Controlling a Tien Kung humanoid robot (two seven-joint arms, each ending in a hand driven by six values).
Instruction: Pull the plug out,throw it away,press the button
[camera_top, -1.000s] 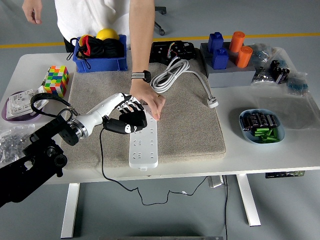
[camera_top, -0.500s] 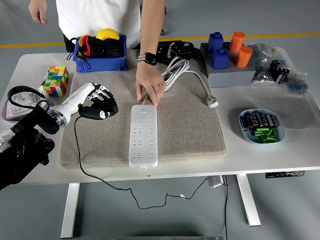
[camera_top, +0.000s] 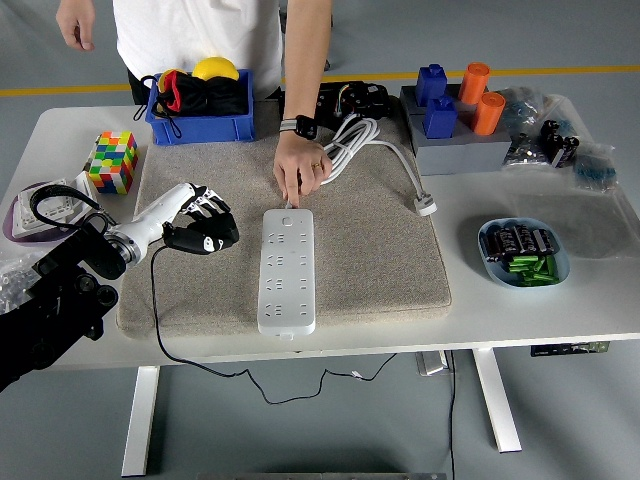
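Note:
A white power strip (camera_top: 287, 275) lies lengthwise on the grey mat (camera_top: 385, 250), with no plug in its sockets. My left hand (camera_top: 203, 228) hovers over the mat's left part, a hand's width left of the strip, fingers curled shut on a black plug (camera_top: 201, 243). The plug's black cord (camera_top: 155, 305) trails from the hand over the table's near edge. A person's hand (camera_top: 300, 170) reaches from the far side, fingertips touching the strip's far end. My right arm is out of sight.
A blue bin (camera_top: 200, 130) of balls stands at the back left, with a colour cube (camera_top: 111, 161) beside it. A coiled grey cable (camera_top: 350, 148) lies behind the strip. Blue and orange blocks (camera_top: 455, 100) and a bowl of batteries (camera_top: 523, 255) sit on the right.
My left hand lifted the black plug off the strip and carried it left, then settled slightly back right. The person's hand stayed at the strip's far end.

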